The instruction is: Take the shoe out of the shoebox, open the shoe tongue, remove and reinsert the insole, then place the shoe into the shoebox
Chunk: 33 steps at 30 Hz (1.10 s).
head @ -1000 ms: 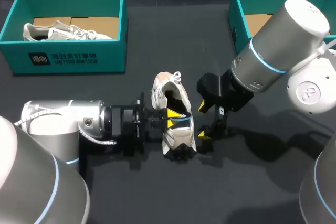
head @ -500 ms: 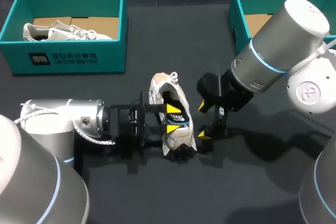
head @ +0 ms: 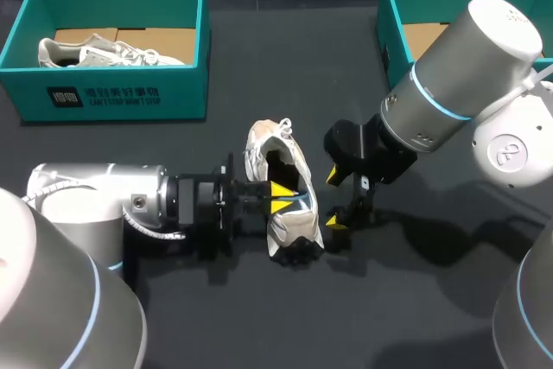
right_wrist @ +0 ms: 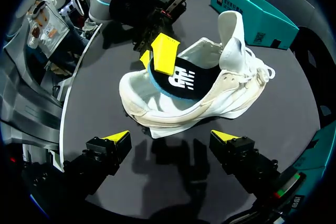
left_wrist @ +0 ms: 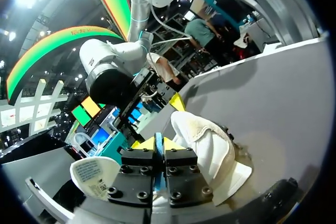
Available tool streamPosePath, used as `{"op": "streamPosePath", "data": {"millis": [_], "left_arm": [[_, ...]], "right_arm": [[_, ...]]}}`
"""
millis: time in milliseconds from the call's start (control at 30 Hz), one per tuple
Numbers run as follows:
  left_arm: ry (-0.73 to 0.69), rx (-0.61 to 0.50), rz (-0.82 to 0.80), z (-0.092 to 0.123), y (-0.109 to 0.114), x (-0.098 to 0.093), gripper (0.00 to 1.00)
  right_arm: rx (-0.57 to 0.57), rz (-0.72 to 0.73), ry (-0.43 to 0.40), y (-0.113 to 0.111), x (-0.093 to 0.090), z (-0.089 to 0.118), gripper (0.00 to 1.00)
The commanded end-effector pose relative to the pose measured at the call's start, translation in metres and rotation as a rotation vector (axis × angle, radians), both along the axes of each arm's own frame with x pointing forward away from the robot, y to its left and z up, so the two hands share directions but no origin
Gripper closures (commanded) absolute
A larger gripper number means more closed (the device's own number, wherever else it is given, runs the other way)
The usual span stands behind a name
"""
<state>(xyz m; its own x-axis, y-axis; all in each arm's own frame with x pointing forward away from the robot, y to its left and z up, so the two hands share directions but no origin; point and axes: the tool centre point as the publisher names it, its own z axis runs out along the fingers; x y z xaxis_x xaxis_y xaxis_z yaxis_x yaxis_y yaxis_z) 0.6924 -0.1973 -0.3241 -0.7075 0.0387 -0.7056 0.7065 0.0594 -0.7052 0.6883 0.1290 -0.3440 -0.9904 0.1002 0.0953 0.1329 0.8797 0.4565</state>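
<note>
Right wrist view: left jaws pinch the insole (right_wrist: 184, 80), likely thin and floppy, near its heel end inside the soft shoe (right_wrist: 231, 95); right jaws gape wide

insole (right_wrist: 181, 80) in shoe (head: 296, 226), right pincer (head: 335, 200) beside shoe

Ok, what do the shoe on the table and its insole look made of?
Shoe: white textile-looking upper with smoother, probably synthetic overlays, matte, and a fuzzy heel lining. Insole: likely foam, showing a blue edge under a dark printed fabric top.
</note>
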Motion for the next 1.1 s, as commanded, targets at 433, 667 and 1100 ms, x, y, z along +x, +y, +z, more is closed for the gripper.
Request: {"op": "streamPosePath", "data": {"millis": [433,667,1100], "left_arm": [[0.023,-0.022,0.007,0.008,0.002,-0.003,0.70],[0.031,-0.045,-0.021,0.016,-0.002,-0.011,0.69],[0.052,0.018,0.000,-0.004,-0.009,0.006,1.00]], "right_arm": [[0.001,0.000,-0.002,0.000,-0.001,-0.001,0.00],[0.001,0.000,-0.002,0.000,-0.001,-0.001,0.00],[0.001,0.000,-0.002,0.000,-0.001,-0.001,0.00]]}}
